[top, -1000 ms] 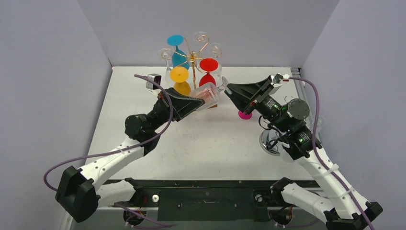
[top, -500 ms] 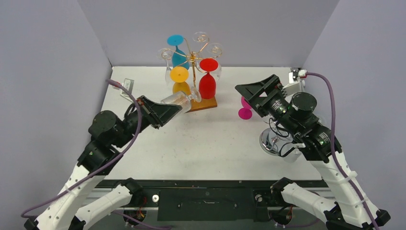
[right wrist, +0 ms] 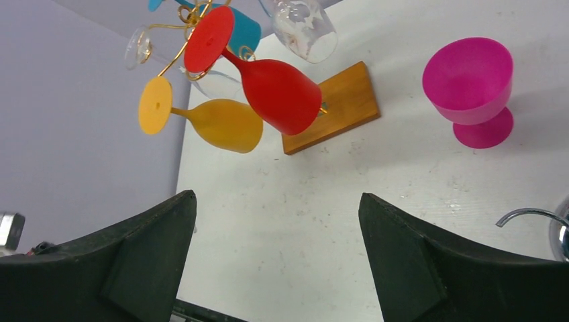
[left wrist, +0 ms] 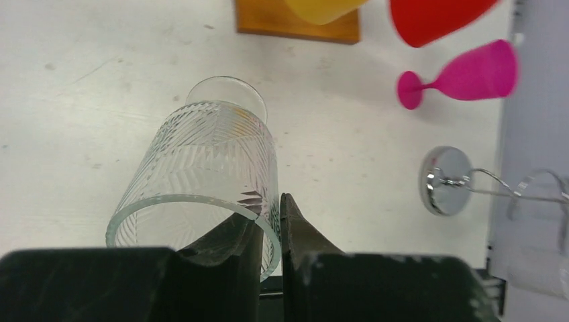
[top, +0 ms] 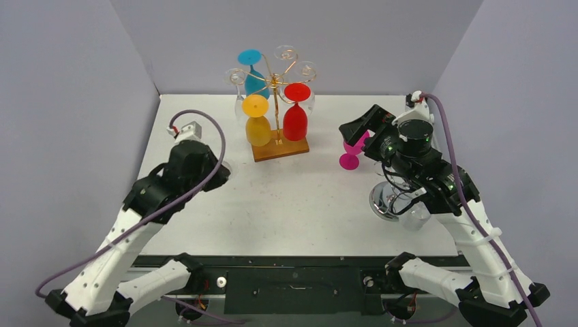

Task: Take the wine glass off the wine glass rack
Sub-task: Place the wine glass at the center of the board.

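Wine glass [left wrist: 201, 168] in clear glass, its bowl cut with a ribbed leaf pattern, hangs tilted over the left of the white surface [top: 293, 204], off the rack, round foot pointing away. The left gripper [left wrist: 272, 213] is nearly closed on its rim wall, one black finger inside, one outside. The right gripper [right wrist: 276, 196] is spread wide, holding nothing. Below its arm stands a chrome wire stand [top: 383, 202] with a round mirror base. Beyond, an opaque magenta glass [right wrist: 470, 80] stands upright. Farthest, the gold wire rack [top: 280, 148], with spiral arms and a flat wooden base, carries inverted yellow [top: 258, 129], red [top: 295, 121] and blue [top: 255, 80] glasses.
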Robot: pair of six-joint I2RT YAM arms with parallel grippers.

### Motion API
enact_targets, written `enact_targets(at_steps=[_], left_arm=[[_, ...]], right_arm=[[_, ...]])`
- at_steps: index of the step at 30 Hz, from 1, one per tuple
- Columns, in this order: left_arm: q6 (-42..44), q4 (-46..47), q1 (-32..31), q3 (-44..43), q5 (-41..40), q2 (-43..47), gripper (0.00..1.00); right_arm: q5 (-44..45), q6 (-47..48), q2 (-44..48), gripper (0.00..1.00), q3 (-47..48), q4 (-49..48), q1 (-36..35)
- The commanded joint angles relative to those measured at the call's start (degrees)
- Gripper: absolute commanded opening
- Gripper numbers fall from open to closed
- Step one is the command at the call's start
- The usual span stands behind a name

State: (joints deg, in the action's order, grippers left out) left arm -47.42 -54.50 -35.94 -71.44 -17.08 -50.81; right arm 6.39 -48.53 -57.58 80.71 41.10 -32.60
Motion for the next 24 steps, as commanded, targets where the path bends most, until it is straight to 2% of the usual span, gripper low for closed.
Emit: enact_targets(at_steps=[1,4,8,15,24], left_arm=[[3.39,1.13,8.23,-1.62,0.30,-7.25,0.00],[5.70,5.86,16.59,1.41,5.44,-13.01,0.00],[8.25,11.83,22.06,2.78,6.53,-21.75,0.00],[10.87,14.39,28.02,-1.15,6.35,-37.40,0.00],[13.56,14.83,32.95,-4.09,9.85,-43.87,0.00]], right_arm=[[2.71,4.96,0.25,0.86,3.30,2.08,0.41],[2.94,5.72,1.26,0.87,3.36,2.47,0.42],[1.50,6.64,2.25,0.88,3.42,2.53,0.43],[-0.18,7.76,2.70,0.88,3.62,4.59,0.69],[-0.07,9.16,4.32,0.88,2.92,5.11,0.86]])
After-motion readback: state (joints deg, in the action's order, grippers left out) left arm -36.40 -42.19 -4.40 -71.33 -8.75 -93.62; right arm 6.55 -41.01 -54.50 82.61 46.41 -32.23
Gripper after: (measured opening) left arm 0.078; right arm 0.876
